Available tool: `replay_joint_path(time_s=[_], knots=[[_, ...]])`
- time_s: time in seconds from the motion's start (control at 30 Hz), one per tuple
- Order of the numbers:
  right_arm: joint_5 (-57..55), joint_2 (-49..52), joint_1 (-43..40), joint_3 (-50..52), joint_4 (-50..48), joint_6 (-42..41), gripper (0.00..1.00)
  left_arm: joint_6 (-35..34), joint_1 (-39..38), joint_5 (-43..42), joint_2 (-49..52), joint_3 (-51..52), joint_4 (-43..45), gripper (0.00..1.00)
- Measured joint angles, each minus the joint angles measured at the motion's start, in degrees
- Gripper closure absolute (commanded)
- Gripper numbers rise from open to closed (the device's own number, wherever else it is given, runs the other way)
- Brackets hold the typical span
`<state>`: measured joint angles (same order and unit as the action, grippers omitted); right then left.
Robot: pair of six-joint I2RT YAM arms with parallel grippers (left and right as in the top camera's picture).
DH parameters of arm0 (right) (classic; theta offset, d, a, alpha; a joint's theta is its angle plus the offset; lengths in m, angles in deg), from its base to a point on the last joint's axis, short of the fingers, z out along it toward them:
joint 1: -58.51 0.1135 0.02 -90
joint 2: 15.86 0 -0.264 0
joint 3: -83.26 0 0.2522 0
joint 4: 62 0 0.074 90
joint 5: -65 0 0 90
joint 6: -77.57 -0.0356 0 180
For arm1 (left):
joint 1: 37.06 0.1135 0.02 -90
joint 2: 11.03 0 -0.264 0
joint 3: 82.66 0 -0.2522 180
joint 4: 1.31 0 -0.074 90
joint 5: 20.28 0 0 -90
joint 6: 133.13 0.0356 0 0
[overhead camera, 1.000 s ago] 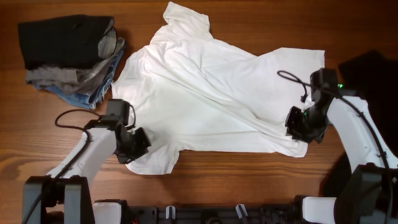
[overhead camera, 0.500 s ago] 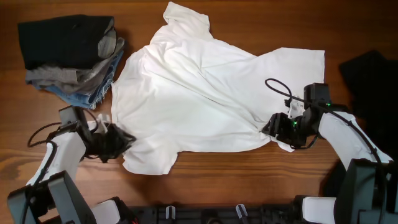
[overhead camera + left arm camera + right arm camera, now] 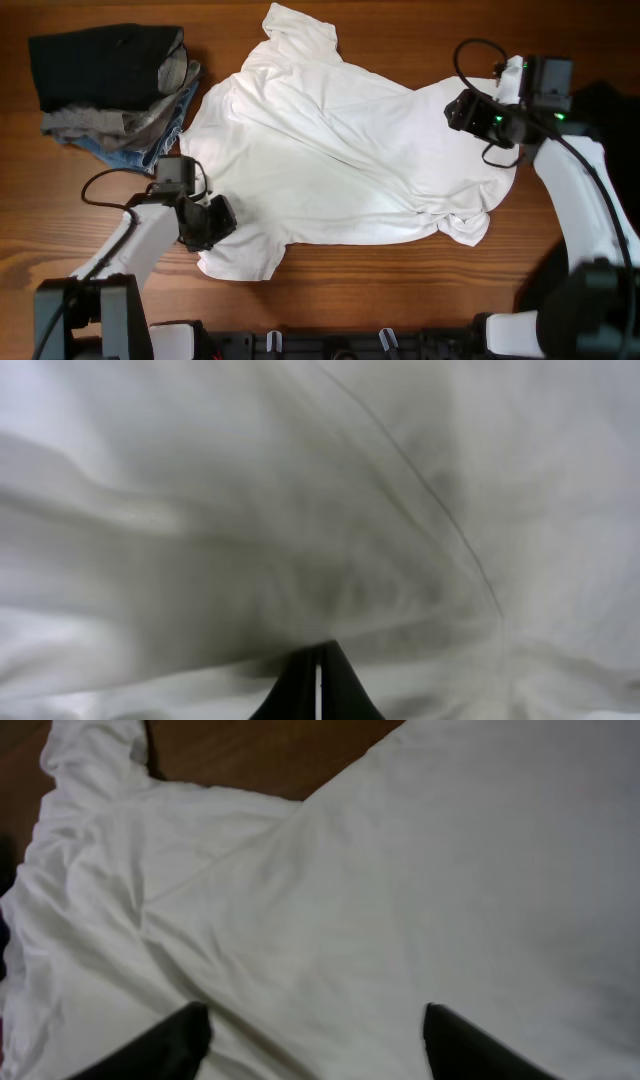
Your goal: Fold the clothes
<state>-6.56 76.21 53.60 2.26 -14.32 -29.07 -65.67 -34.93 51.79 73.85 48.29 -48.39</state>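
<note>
Folded stack (image 3: 110, 85) is sitting top left, looking finished. Left gripper (image 3: 210, 222) is pressing into the lower-left corner of the white T-shirt (image 3: 330, 150) with its jaws closed tight. The wrist view is showing the tips against cloth, and I can't tell if any is pinched. The shirt is lying mid-table, spread but rumpled, with the lower-right hem bunching. Right gripper (image 3: 470, 110) is hovering over the upper-right corner, jaws apart and holding nothing. Black garment (image 3: 600, 110) is waiting far right.

Step, I'd say: taking corners to flatten before the first fold. Next move is calling for the right gripper to pinch that edge, then both pulling outward together.
</note>
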Motion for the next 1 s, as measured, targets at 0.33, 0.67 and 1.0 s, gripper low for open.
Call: replay_joint_path(time_s=[0.33,0.67,1.0], knots=[[3.3,26.7,7.3,-0.7,-27.9,-14.3,0.96,1.9,8.5,-6.8,2.6,-0.7,0.7,0.91],[7.0,37.4,8.9,-13.8,-36.4,-23.6,0.47,13.4,11.6,-7.8,-2.8,-4.6,-15.4,0.82],[-1.9,13.0,-6.4,-18.6,11.2,-4.9,0.24,15.1,12.2,-6.4,-7.7,-8.0,-15.3,0.48]])
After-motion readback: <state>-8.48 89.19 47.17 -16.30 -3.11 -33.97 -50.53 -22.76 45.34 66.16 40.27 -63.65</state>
